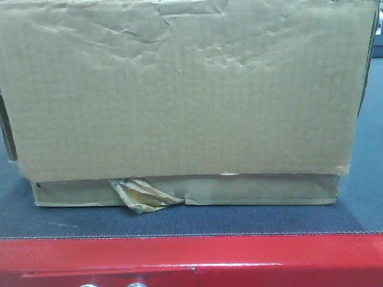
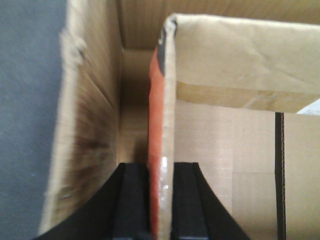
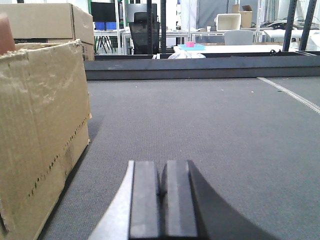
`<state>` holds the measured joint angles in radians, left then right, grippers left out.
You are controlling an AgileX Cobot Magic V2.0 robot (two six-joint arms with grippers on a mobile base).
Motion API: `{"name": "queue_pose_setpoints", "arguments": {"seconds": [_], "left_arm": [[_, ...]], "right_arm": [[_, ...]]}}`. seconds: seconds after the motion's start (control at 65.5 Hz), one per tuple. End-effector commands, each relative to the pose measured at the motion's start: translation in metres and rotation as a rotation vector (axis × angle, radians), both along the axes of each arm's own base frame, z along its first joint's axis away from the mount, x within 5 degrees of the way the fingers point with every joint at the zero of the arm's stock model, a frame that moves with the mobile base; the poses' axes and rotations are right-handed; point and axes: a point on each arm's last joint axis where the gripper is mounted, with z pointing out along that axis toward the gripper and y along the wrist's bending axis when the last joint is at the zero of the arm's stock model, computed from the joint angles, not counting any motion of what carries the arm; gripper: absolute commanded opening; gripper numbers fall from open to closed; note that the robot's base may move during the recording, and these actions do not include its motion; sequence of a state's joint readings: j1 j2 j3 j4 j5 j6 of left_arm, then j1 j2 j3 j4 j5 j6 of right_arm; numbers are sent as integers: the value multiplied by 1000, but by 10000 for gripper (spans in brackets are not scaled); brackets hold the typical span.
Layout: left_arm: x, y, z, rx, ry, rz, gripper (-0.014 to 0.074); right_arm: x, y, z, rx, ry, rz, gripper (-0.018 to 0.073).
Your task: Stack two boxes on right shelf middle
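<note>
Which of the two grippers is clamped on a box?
The left gripper, pinching a wall of the box; the right gripper is shut on nothing.

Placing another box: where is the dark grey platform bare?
Bare: the dark grey fabric platform right of the brown corrugated cardboard box, ahead of the right tool, back to the dark rail; also a narrow strip between box and red edge. Crowded: left side, where the left tool clamps the box.

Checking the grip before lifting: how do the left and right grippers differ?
The left gripper pinches a wall of the box; the right gripper is shut on nothing. The left has cardboard all around it; the right sits low over grey fabric, apart from the box. Both have black fingers.
</note>
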<state>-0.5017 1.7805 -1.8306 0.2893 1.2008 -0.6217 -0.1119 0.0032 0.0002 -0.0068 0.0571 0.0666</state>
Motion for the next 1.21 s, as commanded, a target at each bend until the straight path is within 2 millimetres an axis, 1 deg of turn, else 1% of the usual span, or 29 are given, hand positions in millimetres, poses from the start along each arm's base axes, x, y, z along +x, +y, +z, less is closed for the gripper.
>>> {"name": "queue_pose_setpoints", "arguments": {"seconds": [0.0, 0.076, 0.153, 0.26, 0.306, 0.382, 0.428, 0.504, 0.611, 0.687, 0.733, 0.794, 0.871, 0.962, 1.008, 1.191], "left_arm": [[4, -6, -5, -41, -8, -6, -111], [6, -10, -8, -62, -3, -18, -107], [6, -11, -8, -70, -8, -21, -54], [7, -10, -7, -62, -14, -20, 114], [7, -10, -7, -60, -15, -20, 202], [7, -10, -5, -64, -24, -20, 278], [6, -10, -1, -69, -33, -21, 301], [5, -8, 13, -85, -73, -23, 309], [-2, -1, 43, -83, -157, -44, 309], [-9, 10, 64, -46, -201, -23, 309], [-12, 19, 73, -10, -221, 2, 309], [-11, 28, 77, 33, -243, 3, 309], [-5, 41, 74, 42, -219, -9, 309], [-1, 50, 66, -52, -147, -42, 309], [2, 56, 57, -94, -101, -43, 309], [4, 58, 31, -59, -16, -32, 309]], "right_arm": [[0, 0, 2, -4, -24, -3, -162], [0, 0, 2, -4, -24, -3, -162], [0, 0, 2, -4, -24, -3, -162], [0, 0, 2, -4, -24, -3, -162], [0, 0, 2, -4, -24, -3, -162], [0, 0, 2, -4, -24, -3, -162], [0, 0, 2, -4, -24, -3, -162], [0, 0, 2, -4, -24, -3, -162], [0, 0, 2, -4, -24, -3, -162], [0, 0, 2, -4, -24, -3, -162], [0, 0, 2, -4, -24, -3, -162], [0, 0, 2, -4, -24, -3, -162], [0, 0, 2, -4, -24, -3, -162], [0, 0, 2, -4, -24, -3, -162], [0, 0, 2, -4, -24, -3, -162], [0, 0, 2, -4, -24, -3, -162]]}}
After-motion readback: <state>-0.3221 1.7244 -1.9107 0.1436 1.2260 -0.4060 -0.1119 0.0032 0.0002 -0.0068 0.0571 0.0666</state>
